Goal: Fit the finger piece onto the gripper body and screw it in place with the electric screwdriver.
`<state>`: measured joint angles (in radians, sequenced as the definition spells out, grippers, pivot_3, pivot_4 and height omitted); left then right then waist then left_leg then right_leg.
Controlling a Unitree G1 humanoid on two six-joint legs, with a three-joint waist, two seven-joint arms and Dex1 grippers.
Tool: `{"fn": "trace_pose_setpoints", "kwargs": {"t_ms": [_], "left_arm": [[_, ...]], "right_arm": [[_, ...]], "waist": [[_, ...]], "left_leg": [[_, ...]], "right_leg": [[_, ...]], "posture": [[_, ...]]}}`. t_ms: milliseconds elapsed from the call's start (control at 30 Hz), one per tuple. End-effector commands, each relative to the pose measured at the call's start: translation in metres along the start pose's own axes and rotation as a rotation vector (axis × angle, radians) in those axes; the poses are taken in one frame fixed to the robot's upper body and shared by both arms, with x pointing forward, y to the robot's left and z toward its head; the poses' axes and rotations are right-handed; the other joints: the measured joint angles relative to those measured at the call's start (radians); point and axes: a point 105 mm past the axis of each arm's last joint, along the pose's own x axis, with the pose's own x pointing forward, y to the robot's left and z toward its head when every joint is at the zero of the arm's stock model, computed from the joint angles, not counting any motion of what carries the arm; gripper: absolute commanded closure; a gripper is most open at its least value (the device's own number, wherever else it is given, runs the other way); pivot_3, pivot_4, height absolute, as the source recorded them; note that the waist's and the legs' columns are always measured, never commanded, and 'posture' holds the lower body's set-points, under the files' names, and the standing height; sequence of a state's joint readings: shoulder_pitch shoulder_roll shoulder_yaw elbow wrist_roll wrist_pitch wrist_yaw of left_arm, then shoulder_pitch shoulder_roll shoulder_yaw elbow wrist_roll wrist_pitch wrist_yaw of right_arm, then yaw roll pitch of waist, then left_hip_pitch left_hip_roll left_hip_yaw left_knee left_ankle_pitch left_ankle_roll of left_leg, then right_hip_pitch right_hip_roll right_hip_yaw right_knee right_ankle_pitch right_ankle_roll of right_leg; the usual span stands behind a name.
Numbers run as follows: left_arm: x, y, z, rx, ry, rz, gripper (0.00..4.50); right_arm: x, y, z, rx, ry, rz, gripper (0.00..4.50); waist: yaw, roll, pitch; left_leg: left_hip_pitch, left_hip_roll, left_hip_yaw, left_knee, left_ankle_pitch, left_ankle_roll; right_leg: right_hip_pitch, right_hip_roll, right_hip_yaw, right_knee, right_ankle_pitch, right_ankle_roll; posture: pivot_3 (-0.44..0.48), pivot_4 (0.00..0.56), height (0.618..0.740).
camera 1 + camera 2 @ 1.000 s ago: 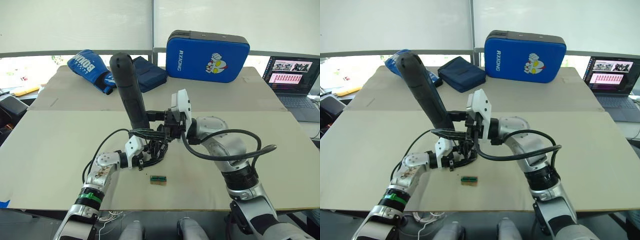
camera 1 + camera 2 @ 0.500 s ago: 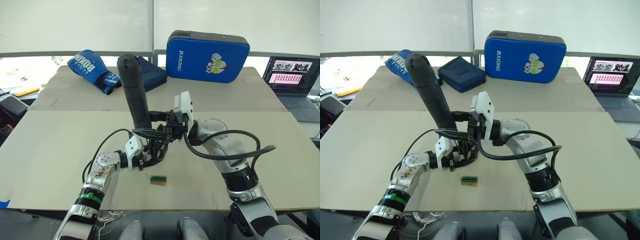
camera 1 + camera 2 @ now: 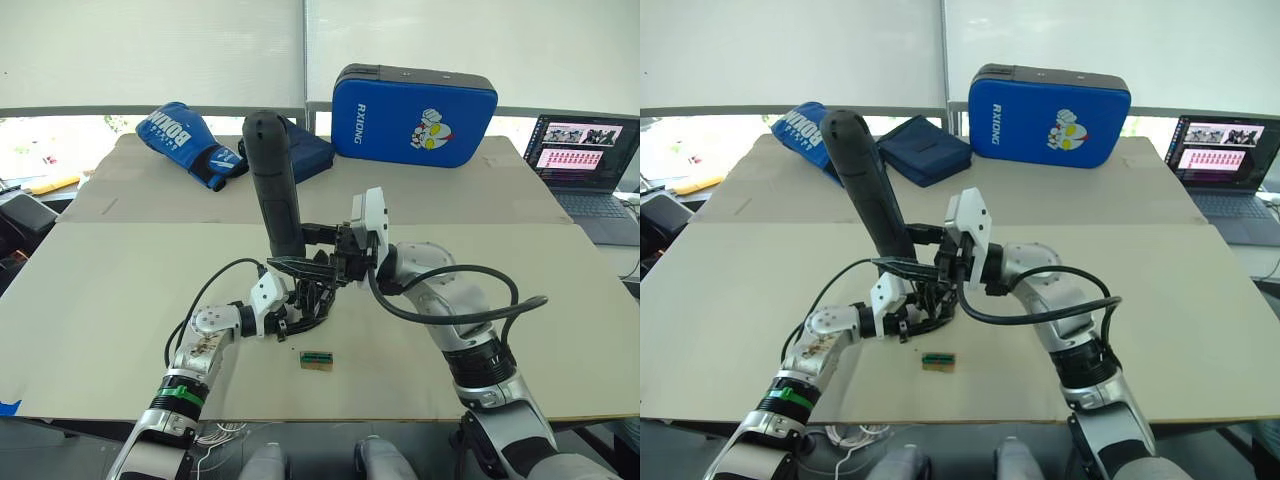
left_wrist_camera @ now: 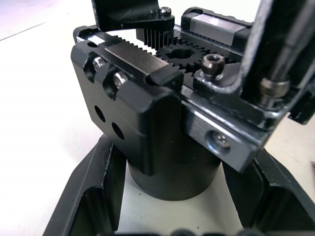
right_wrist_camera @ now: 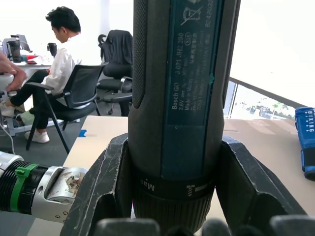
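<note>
**Screwdriver over gripper body**

Near you, the left gripper (image 3: 285,322) jaws pinch the gripper body (image 4: 162,123) on the tabletop (image 3: 120,290). Right gripper (image 3: 312,262) jaws clamp the electric screwdriver (image 3: 275,180) low on its barrel. It's rigid and top-heavy, so keep your grip low.

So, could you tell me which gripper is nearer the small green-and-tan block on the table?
Left. The left gripper sits low beside the green-and-tan block; the right gripper is higher, clamping the black cylindrical electric screwdriver.
</note>
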<state>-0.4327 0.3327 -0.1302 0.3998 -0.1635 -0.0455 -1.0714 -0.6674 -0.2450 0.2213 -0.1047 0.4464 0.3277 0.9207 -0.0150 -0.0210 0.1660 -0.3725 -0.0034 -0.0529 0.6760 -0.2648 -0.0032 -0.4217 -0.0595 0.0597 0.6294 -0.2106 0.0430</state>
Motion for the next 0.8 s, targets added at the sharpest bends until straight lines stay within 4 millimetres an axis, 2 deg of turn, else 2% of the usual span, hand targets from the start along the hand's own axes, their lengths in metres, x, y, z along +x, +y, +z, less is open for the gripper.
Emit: {"fn": "trace_pose_setpoints", "kwargs": {"t_ms": [33,267,500,700,800], "left_arm": [[0.002,-0.008,-0.006,-0.024,0.014,-0.034,2.19],[0.003,-0.008,-0.006,-0.025,0.012,-0.031,2.19],[0.003,-0.008,-0.007,-0.027,0.012,-0.029,2.19],[0.003,-0.008,-0.007,-0.028,0.01,-0.027,2.19],[0.003,-0.007,-0.007,-0.027,0.01,-0.022,2.19]], "right_arm": [[-0.005,0.0,-0.03,0.062,0.104,-0.031,2.56],[-0.009,0.002,-0.04,0.085,0.134,-0.038,2.56],[-0.01,0.0,-0.037,0.073,0.124,-0.042,2.56],[-0.009,0.0,-0.026,0.041,0.106,-0.026,2.56],[-0.005,-0.001,-0.003,0.007,0.037,-0.007,2.56]], "waist": [[0.0,0.0,-0.001],[0.0,0.0,-0.004],[0.0,0.0,-0.004],[0.0,0.0,-0.004],[0.0,0.0,-0.004]], "left_leg": [[0.0,0.0,0.0,0.0,0.0,0.0],[0.001,0.0,0.0,0.0,0.0,0.0],[0.002,0.0,0.0,-0.001,0.0,0.0],[0.001,0.0,0.0,-0.001,0.0,0.0],[0.001,0.0,0.0,-0.001,0.0,0.0]], "right_leg": [[0.0,0.0,0.0,0.0,0.0,0.0],[0.001,0.0,0.0,0.0,0.0,0.0],[0.001,0.0,0.0,0.0,0.0,0.0],[0.001,0.0,0.0,0.0,0.0,0.0],[0.001,0.0,0.0,0.0,0.0,0.0]], "posture": [[0.0,0.15,0.74],[0.0,0.15,0.74],[0.0,0.15,0.74],[0.0,0.15,0.74],[0.0,0.15,0.74]]}}
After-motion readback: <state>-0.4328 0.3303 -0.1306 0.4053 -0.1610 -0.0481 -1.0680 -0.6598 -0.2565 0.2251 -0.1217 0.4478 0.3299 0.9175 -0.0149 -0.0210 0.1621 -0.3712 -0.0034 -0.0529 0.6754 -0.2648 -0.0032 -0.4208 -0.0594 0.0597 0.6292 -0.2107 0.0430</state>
